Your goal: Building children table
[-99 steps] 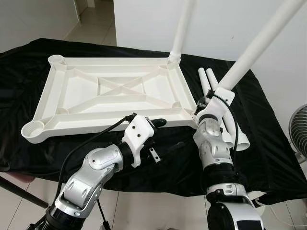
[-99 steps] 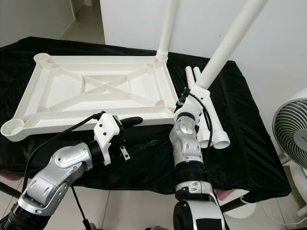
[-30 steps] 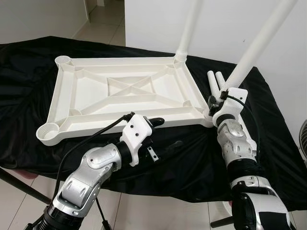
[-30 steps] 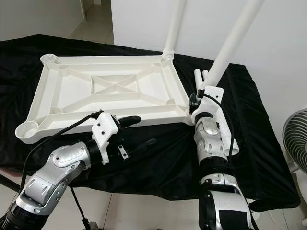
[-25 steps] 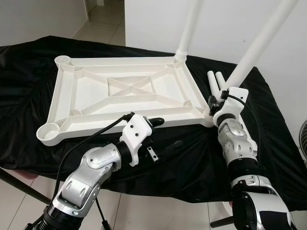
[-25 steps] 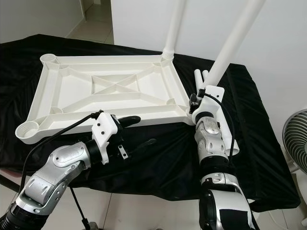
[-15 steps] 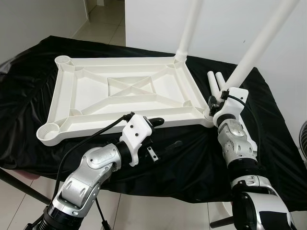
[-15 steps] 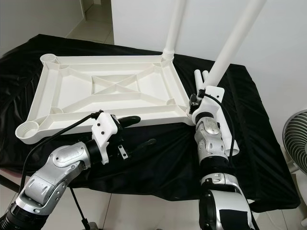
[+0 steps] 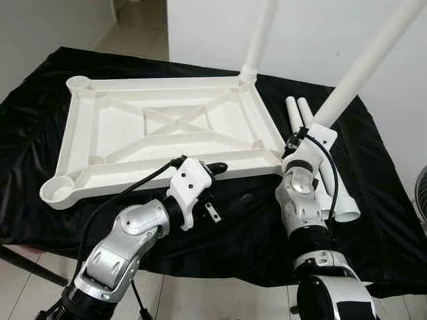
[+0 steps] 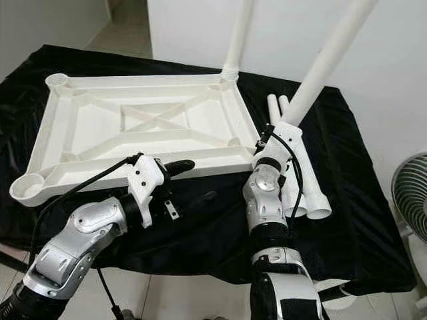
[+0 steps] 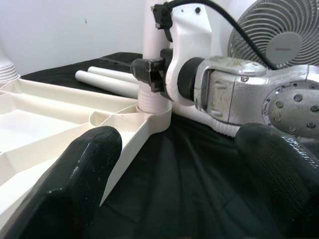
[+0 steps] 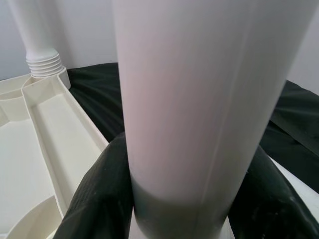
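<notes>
White walls, tiled floor, a fan at the right; surface under a black cloth, wrinkled and draped over the edges. One white plastic tabletop lies upside down on it: rectangular, ribbed underside with an X brace, round sockets at the corners. Four white legs, smooth round tubes: one far leg stands in the far right socket with a threaded base, one held leg rises tilted from the near right socket, two loose legs lie side by side on the cloth just right of the tabletop. Right gripper has its black fingers clamped on the held leg just above the socket. Left gripper, fingers apart and holding nothing, hovers at the tabletop's near edge, one finger over the rim, the other lower over the cloth.
</notes>
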